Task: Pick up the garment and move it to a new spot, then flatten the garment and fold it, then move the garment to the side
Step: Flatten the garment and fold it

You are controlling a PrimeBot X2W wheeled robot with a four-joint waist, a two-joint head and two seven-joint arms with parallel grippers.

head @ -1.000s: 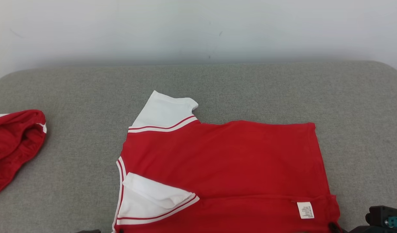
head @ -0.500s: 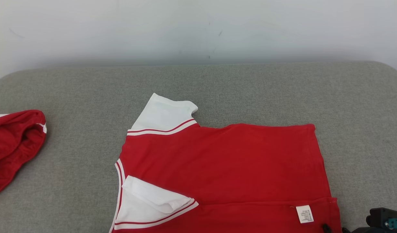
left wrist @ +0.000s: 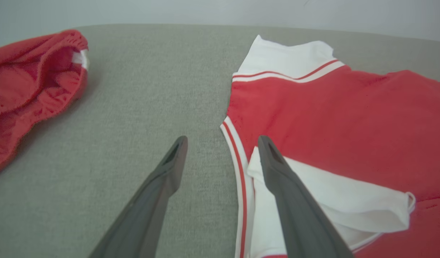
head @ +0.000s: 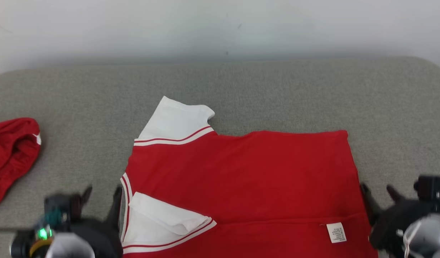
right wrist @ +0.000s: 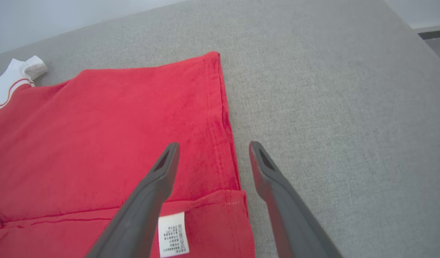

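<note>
Lying flat, shirt [head: 241,172]: we see it red and spread across the lower middle of the head frame, on the grey cushion [head: 277,93]; the frame's bottom edge cuts it off.
Far sleeve [head: 173,120]: white with red stripes, it sticks out at the shirt's upper left corner and lies on the cushion.
Near sleeve [head: 162,222]: white, turned over onto the red body at the shirt's lower left.
Fold: a strip along the shirt's bottom lies doubled over the body, and a white tag [head: 336,232] shows on it at lower right.
Left gripper [head: 102,190]: at the frame's lower left, just beside the shirt's striped left edge. We find it released and empty. In the left wrist frame its gripper [left wrist: 221,139] has one finger over bare cushion [left wrist: 141,89] and the other over the near sleeve [left wrist: 349,204]; we cannot tell whether that finger touches the cloth.
Right gripper [head: 377,188]: at the frame's lower right, beside the shirt's right edge, also spread wide and empty. In the right wrist frame its gripper [right wrist: 213,144] straddles that edge, with one finger over the shirt [right wrist: 116,125] near the tag [right wrist: 172,234] and the other over the cushion [right wrist: 331,107].
Red cloth [head: 10,150]: bunched at the left edge, well apart from the shirt.
Wall [head: 220,25]: pale, across the top.
</note>
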